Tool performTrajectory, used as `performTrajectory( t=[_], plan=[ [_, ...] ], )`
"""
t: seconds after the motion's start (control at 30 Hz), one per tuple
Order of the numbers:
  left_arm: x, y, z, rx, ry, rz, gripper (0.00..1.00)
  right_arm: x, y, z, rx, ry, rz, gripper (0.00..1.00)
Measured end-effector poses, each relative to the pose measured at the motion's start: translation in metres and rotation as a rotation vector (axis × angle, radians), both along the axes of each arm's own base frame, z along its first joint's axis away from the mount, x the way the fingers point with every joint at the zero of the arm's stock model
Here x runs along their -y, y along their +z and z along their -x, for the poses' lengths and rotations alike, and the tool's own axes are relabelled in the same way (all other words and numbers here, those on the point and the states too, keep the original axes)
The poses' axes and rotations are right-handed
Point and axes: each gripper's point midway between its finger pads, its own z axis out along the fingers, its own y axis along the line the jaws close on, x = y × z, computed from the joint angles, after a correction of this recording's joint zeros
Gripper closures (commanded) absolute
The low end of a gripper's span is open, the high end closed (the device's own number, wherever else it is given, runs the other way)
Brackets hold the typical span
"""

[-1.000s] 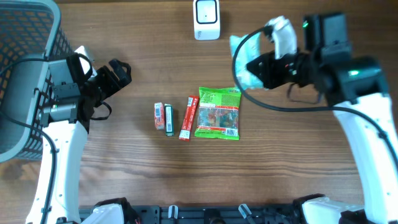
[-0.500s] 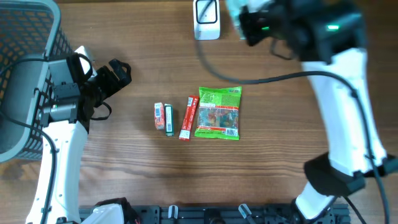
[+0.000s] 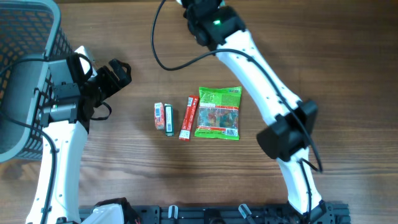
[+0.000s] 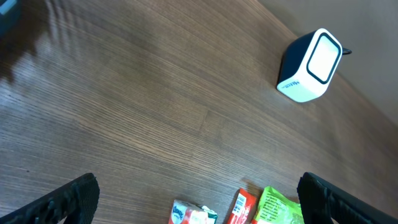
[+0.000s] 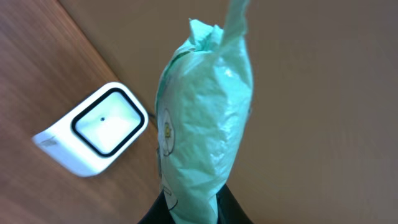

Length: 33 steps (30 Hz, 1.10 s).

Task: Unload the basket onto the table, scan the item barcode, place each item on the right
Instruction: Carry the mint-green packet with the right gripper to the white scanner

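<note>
Mint-green packet upright in the air, just beside white scanner near far table edge. Clamped at its bottom end in right gripper, jaws tight together on it. Further out: left gripper w/ jaws wide apart, above wood table. Mid-table, lying flat side by side: green snack bag, red stick, two small packs.
</note>
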Motion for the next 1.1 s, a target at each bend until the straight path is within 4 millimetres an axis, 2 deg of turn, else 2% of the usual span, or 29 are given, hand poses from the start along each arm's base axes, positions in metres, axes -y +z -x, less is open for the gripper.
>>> performTrajectory(
  t=[0.1,0.27,0.47,0.6,0.9,1.1],
  plan=[
    [0.000,0.000,0.000,0.000,0.000,0.000,0.00,-0.011,-0.011,-0.024,0.086,0.001,0.029,0.96],
    [0.000,0.000,0.000,0.000,0.000,0.000,0.00,-0.025,-0.024,-0.051,0.206,0.002,0.036,0.96],
    [0.000,0.000,0.000,0.000,0.000,0.000,0.00,-0.033,-0.086,-0.065,0.171,0.003,0.078,0.96],
    [0.000,0.000,0.000,0.000,0.000,0.000,0.00,-0.032,-0.118,-0.069,0.131,0.003,0.097,0.96],
    [0.000,0.000,0.000,0.000,0.000,0.000,0.00,-0.016,-0.136,-0.072,0.062,-0.001,0.102,0.96],
    [0.000,0.000,0.000,0.000,0.000,0.000,0.00,-0.017,-0.139,-0.072,0.047,0.016,0.101,0.96]
  ],
)
